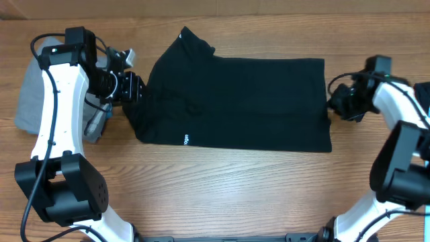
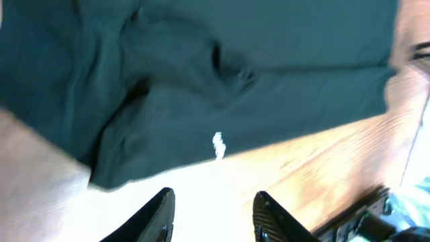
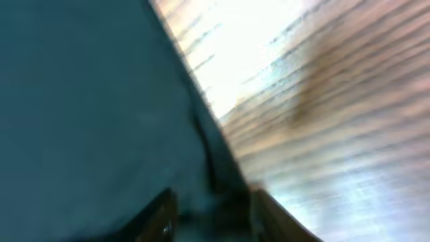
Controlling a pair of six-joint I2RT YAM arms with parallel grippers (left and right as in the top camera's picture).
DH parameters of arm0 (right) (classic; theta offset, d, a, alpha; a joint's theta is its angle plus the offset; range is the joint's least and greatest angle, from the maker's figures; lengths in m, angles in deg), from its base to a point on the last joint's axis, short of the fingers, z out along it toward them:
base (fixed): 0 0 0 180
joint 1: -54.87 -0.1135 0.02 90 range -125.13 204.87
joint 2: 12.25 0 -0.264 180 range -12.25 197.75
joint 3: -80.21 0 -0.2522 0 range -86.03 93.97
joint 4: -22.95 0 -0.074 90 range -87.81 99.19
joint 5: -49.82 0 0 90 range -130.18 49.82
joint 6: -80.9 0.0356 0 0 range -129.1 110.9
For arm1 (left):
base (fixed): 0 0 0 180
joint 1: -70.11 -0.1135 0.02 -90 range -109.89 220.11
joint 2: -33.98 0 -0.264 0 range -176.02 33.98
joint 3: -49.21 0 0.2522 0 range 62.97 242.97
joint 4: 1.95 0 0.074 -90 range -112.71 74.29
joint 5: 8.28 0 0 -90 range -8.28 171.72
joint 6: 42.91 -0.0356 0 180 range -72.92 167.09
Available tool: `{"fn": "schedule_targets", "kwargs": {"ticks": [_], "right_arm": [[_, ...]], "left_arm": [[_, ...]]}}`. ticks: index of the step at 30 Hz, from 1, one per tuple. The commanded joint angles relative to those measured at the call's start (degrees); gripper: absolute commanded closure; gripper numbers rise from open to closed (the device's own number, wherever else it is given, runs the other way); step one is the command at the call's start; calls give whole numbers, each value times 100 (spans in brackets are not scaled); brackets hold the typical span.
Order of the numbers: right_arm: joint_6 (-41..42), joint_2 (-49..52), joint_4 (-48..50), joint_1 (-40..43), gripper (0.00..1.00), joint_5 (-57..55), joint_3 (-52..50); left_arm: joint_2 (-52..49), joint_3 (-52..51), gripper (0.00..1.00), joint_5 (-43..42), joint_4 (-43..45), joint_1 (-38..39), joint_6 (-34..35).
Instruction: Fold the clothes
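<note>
The clothes, a black garment, lie folded flat across the middle of the table, with a small white print near the front edge. My left gripper sits at the garment's left edge. In the left wrist view its jaws stand open over bare wood, nothing between them, with the dark cloth and a white tag just ahead. My right gripper is at the garment's right edge. The right wrist view is blurred: the jaws stand apart with the cloth's edge between them.
A light grey folded garment lies at the far left behind my left arm. Something blue shows at the right border. Bare wooden table runs along the front.
</note>
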Motion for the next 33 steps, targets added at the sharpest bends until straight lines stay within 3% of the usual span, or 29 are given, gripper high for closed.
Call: {"fn": "schedule_targets", "kwargs": {"ticks": [1,6,11,18,25,33], "right_arm": [[-74,-717,-372,44,55,518,415],[-76,-1001,-1451,33,49,549,422],[-177,-994,-2046,33,45,439,229],[-208,-994,-1895,33,41,439,-365],[-205,-994,-1576,33,40,442,-986],[-160,-994,-1165,39,40,485,-1657]], "left_arm": [[173,129,60,881,-295,42,149],[173,-243,60,1633,-584,42,726],[173,-1292,53,1641,179,35,1257],[173,-2557,51,1609,1661,37,2435],[173,-3005,51,1672,2710,37,2787],[151,-3355,65,1744,3366,37,3051]]}}
